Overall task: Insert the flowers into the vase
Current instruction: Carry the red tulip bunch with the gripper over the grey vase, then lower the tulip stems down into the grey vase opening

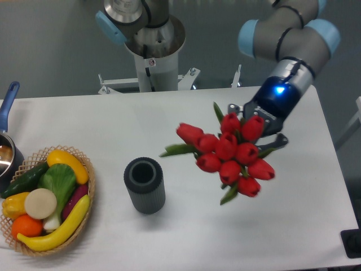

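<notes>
The flowers (228, 151), a bunch of red tulip buds with green leaves, hang above the table right of centre, buds facing the camera. My gripper (260, 129) is behind the bunch at its upper right and is shut on the flowers' stems, which the buds hide. The vase (145, 184), a short dark grey ribbed cylinder with an open top, stands upright on the white table to the lower left of the bunch, apart from it.
A woven wicker basket (89, 186) of toy fruit and vegetables sits at the table's left front. A pot with a blue handle (8, 107) stands at the far left edge. The robot base (152, 56) is at the back centre.
</notes>
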